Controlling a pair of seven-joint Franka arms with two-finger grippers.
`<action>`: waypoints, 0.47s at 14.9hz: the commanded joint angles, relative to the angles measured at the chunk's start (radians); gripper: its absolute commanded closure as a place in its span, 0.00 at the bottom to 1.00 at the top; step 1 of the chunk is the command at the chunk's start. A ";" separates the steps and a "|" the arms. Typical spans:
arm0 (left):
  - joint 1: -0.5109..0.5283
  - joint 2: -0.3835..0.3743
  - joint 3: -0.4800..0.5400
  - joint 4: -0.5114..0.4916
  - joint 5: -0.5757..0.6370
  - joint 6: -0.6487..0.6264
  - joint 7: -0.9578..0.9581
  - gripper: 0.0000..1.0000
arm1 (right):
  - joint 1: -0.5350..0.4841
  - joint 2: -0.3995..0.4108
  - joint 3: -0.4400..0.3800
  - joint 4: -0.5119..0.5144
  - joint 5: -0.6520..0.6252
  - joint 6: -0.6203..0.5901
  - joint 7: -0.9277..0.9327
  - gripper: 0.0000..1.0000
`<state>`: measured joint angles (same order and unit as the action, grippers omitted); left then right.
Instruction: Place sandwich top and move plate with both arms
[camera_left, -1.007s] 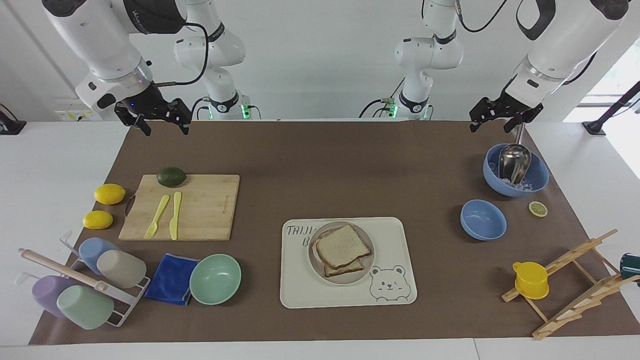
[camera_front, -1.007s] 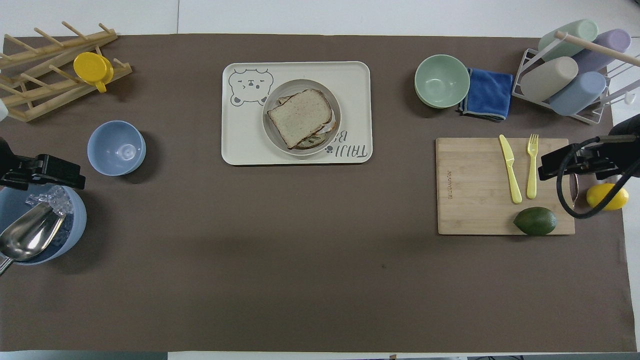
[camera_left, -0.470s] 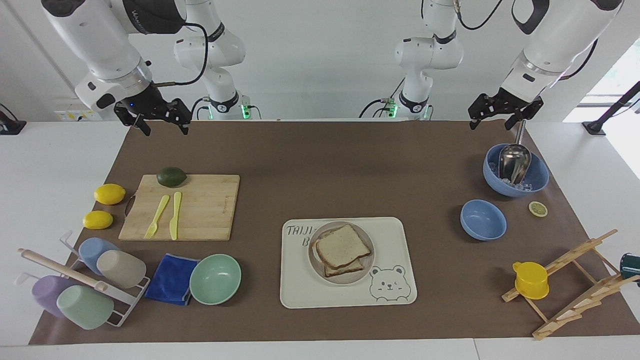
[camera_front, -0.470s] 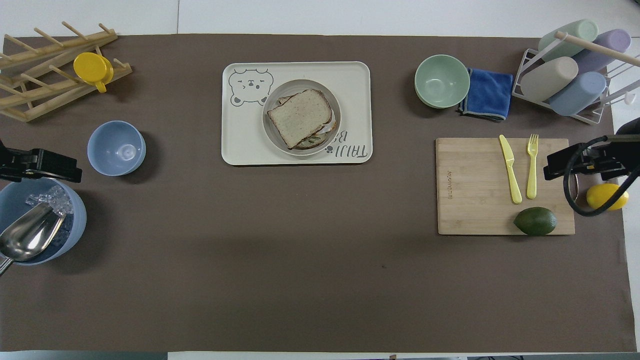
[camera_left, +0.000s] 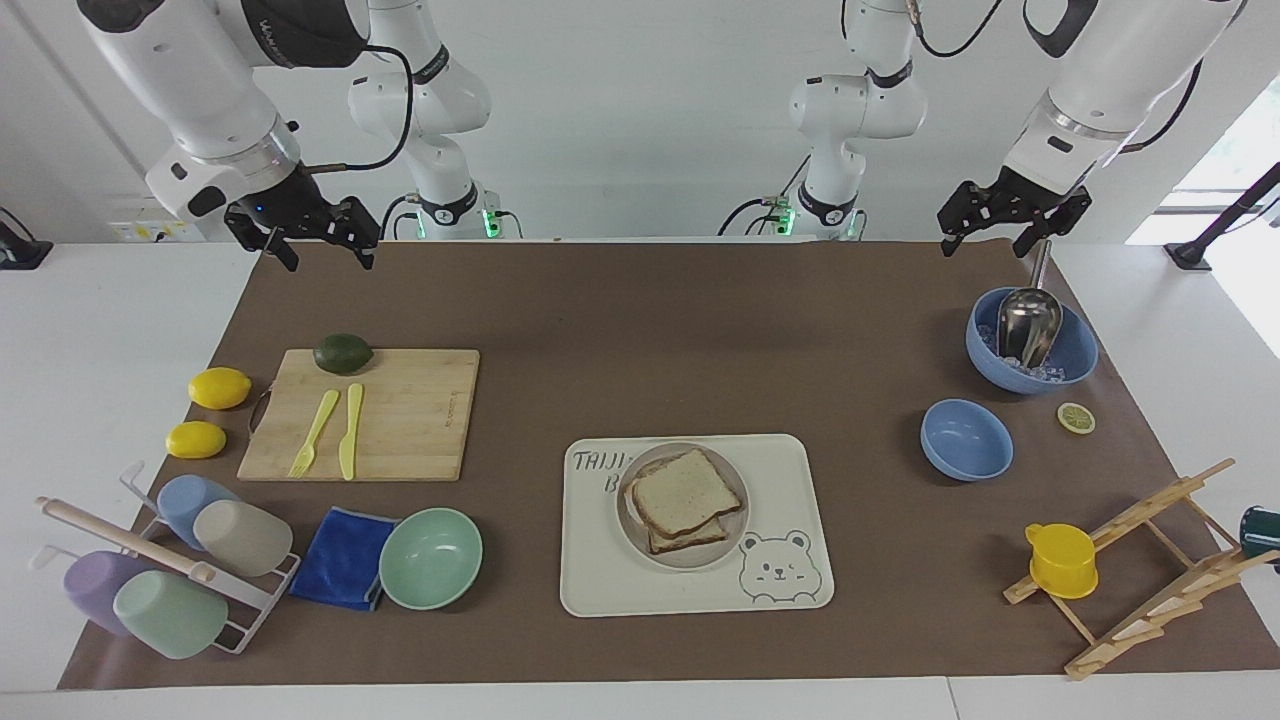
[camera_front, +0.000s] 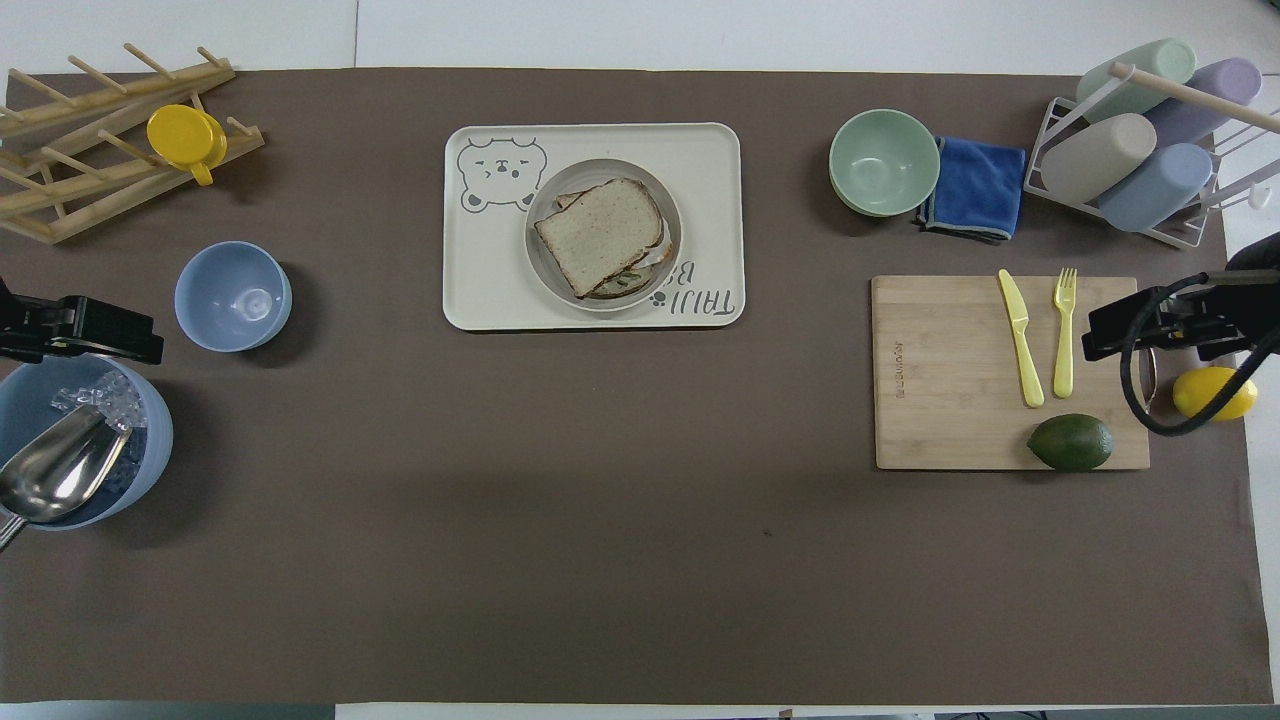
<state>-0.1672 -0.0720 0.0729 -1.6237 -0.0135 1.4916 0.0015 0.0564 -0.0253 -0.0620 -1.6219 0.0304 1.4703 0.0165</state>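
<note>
Both grippers were raised with fingers apart, gripping nothing; the sandwich was assembled.

The right gripper (camera_left: 304, 238) hung high above the handle end of the cutting board (camera_left: 400, 415). The left gripper (camera_left: 1010, 220) hung high above the ice bowl (camera_left: 1075, 350). The top slice (camera_left: 685, 492) lay on the sandwich on the plate (camera_left: 737, 525), which sat on the tray (camera_left: 790, 470).

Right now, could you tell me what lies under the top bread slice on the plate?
Under the sandwich top, a lower bread slice peeks out on the plate; any filling is mostly covered.
</note>
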 joint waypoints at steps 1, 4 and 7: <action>0.017 0.000 -0.016 -0.001 0.017 0.012 0.017 0.00 | -0.036 -0.005 0.030 0.005 -0.001 -0.018 -0.027 0.00; 0.015 -0.002 -0.016 -0.002 0.017 0.010 0.014 0.00 | -0.032 -0.005 0.028 0.005 -0.001 -0.018 -0.027 0.00; 0.011 -0.005 -0.016 -0.001 0.017 0.010 0.006 0.00 | -0.026 -0.007 0.028 0.005 -0.003 -0.013 -0.026 0.00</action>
<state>-0.1657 -0.0719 0.0693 -1.6237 -0.0135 1.4930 0.0019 0.0453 -0.0254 -0.0471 -1.6219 0.0304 1.4703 0.0165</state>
